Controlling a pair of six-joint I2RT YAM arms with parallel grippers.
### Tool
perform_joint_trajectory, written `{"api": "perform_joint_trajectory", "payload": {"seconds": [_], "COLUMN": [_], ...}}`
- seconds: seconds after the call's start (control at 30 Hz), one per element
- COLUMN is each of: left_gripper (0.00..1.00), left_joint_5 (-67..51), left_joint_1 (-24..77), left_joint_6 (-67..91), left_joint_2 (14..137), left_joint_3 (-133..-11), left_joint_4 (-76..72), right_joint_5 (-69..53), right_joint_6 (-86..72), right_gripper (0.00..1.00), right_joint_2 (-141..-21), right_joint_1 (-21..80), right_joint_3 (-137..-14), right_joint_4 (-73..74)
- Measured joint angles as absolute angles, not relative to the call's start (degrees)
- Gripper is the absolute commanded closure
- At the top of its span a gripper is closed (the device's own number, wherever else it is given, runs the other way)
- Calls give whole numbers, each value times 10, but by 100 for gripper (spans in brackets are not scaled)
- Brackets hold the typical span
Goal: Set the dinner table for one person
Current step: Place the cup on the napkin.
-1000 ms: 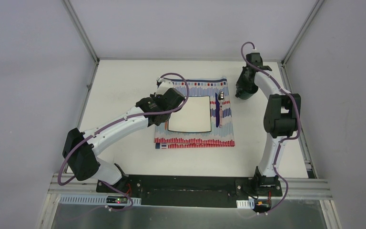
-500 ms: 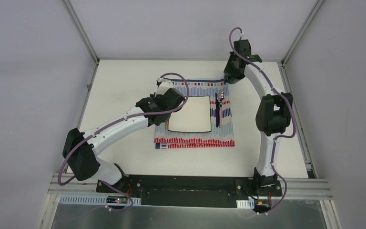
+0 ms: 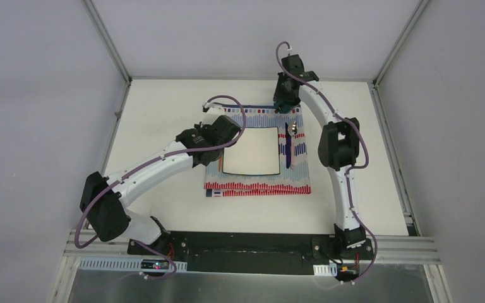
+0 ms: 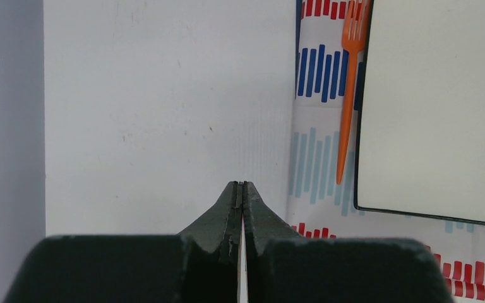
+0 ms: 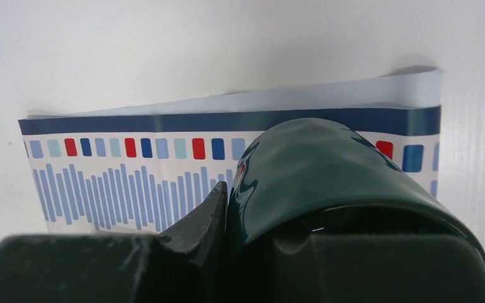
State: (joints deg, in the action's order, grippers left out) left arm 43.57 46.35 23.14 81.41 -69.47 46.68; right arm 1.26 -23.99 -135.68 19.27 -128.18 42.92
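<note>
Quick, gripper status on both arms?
Left gripper: closed, empty.
Right gripper: closed on the dark green cup.

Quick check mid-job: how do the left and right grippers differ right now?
The left gripper is shut with nothing between its fingers, while the right gripper is clamped on the wall of a dark green cup. The left gripper sits over bare dinner table just off the striped cloth, while the right gripper is at the cloth's far edge. Both have black fingers.
</note>
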Motion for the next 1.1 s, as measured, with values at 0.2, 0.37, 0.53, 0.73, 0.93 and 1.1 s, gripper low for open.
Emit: {"api": "perform_joint_trajectory", "payload": {"seconds": [0.2, 0.37, 0.53, 0.73, 0.93, 1.1], "left_gripper": [100, 100, 100, 100, 100, 100], "left_joint_5": [436, 439, 440, 440, 440, 440], "left_joint_1": [454, 449, 449, 445, 444, 437], "left_joint_6": [231, 231, 231, 231, 231, 231], "left_joint_2": [796, 788, 788, 788, 787, 787], "left_joint_3": [-689, -683, -674, -670, -665, -658], "left_joint_4": [466, 466, 467, 466, 466, 460], "right_joint_5": [8, 7, 7, 6, 6, 6], "right_joint_6": [-241, -242, -241, -241, -241, -241], "right_gripper": [100, 100, 100, 100, 100, 100], "right_joint_2": [-1391, -1403, -1419, -1424, -1426, -1443], "right_joint_1": [202, 208, 212, 215, 216, 217], "right_joint_3": [-1328, -1331, -1331, -1331, -1331, -1350], "right_joint_4": [436, 436, 437, 440, 439, 441]}}
